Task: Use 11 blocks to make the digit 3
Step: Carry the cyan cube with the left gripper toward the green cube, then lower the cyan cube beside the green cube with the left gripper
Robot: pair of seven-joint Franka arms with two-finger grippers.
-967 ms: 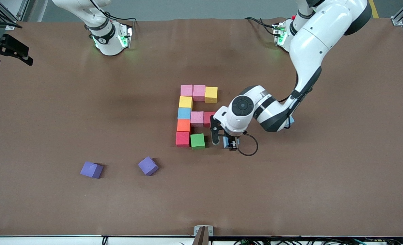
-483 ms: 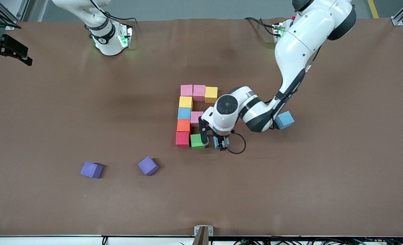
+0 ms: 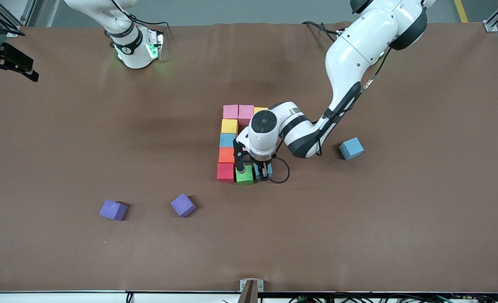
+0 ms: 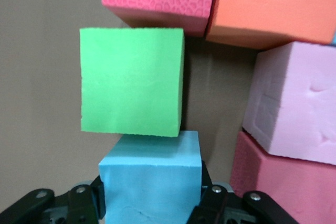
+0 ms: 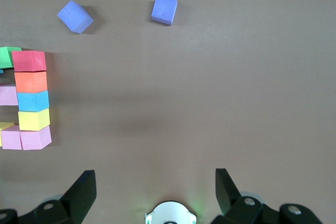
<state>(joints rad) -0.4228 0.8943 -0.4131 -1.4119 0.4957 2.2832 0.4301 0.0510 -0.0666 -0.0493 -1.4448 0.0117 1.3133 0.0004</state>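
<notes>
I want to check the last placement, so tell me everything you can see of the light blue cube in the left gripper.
The light blue cube is a small matte foam block with a finely pitted surface and square, slightly soft edges. The left gripper is shut on it, one black finger on each of two opposite faces. It sits level and square with the figure, one edge close to the green cube at the end of the bar nearest the front camera. The wrist hides most of it in the front view, so whether it rests on the table cannot be told.
</notes>
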